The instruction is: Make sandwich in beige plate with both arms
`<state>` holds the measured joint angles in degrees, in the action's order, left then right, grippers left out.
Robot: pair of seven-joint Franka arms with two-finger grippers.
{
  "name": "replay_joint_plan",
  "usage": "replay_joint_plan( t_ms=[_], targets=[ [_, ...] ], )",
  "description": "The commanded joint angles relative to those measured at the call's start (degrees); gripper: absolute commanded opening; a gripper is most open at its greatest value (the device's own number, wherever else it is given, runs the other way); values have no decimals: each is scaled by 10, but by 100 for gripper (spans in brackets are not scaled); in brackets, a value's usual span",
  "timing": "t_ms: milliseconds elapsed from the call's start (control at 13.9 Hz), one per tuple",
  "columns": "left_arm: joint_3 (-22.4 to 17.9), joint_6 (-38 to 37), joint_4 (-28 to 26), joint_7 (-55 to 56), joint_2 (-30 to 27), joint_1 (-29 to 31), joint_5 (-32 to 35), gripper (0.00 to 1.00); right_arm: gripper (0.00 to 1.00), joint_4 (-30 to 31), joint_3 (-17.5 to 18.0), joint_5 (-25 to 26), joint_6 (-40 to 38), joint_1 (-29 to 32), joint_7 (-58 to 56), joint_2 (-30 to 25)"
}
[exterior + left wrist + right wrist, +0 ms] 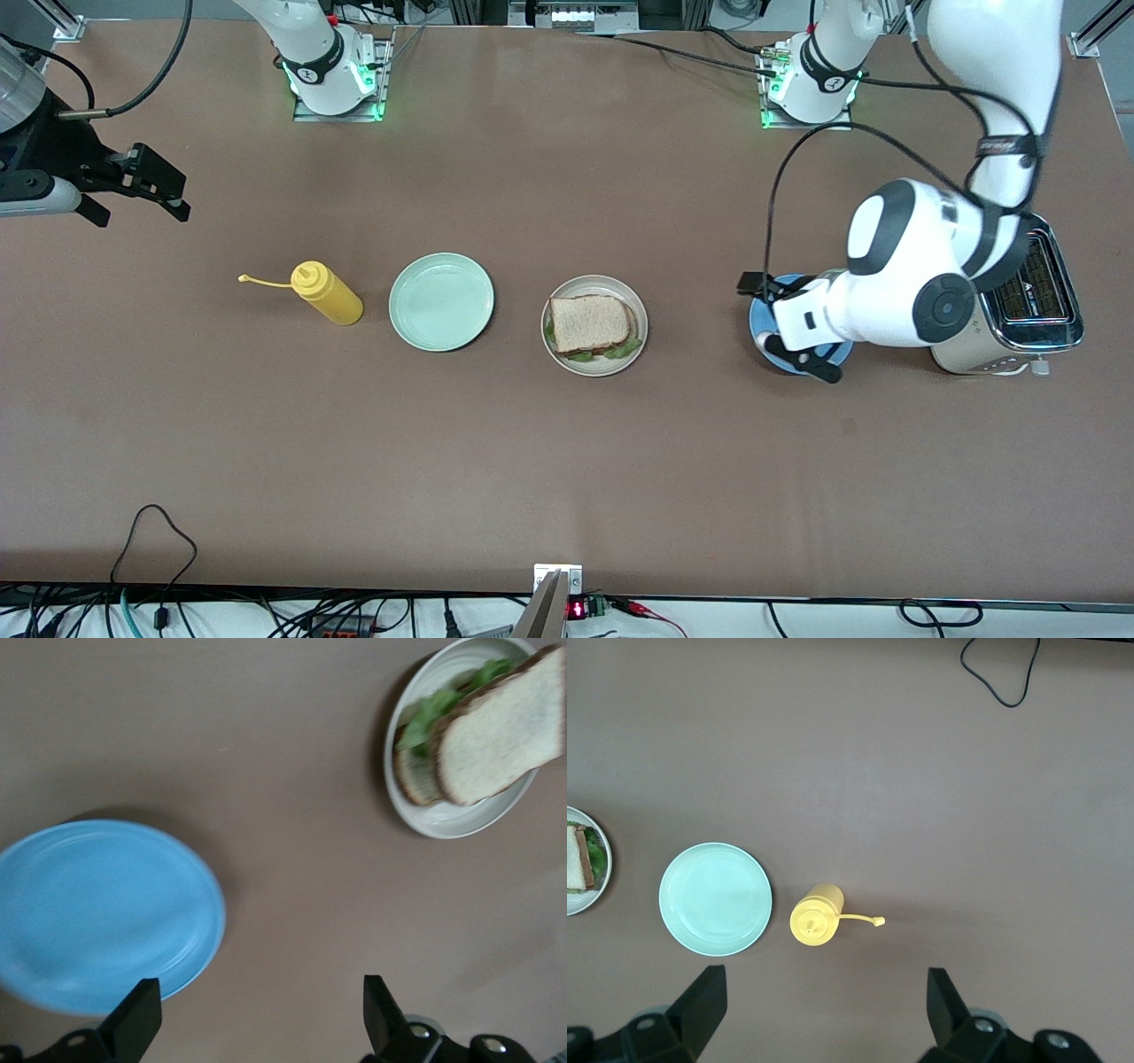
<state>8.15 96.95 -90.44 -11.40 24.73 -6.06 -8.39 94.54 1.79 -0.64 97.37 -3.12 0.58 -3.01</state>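
Note:
The sandwich (591, 323), two bread slices with green lettuce between them, lies on the beige plate (611, 285) in the middle of the table. My left gripper (788, 326) is open and empty, well above the blue plate (758, 321), apart from the sandwich. In the left wrist view the sandwich (492, 731), the beige plate (443, 821) and the blue plate (97, 912) show past my open left gripper (257, 1019). My right gripper (146, 190) is open and empty, high over the right arm's end of the table. Its wrist view (824, 1010) shows bare table between the fingers.
An empty mint green plate (441, 301) lies beside the beige plate toward the right arm's end, then a yellow squeeze bottle (326, 292). A silver toaster (1032, 306) stands at the left arm's end, under the left arm. A black cable (155, 532) loops near the front edge.

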Motion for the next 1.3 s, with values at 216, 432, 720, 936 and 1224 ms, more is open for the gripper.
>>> replay_joint_plan(
  t_ms=[216, 432, 720, 936, 1224],
  targets=[
    [0, -140, 112, 22, -37, -2, 114, 100, 100, -11, 8, 24, -4, 7, -2, 10],
    [-1, -202, 157, 66, -65, 0, 136, 100, 100, -23, 8, 24, -5, 7, -3, 22],
    [-3, -207, 182, 63, -91, 50, 126, 100, 100, -43, 8, 24, -9, 7, -4, 39],
    [-7, -139, 136, 65, -108, 88, 102, 100, 100, -48, 8, 24, -13, 7, -4, 41],
    [-37, -19, -67, 67, -261, 86, 68, 100, 100, -50, 8, 14, -48, 7, -3, 42]
  ],
)
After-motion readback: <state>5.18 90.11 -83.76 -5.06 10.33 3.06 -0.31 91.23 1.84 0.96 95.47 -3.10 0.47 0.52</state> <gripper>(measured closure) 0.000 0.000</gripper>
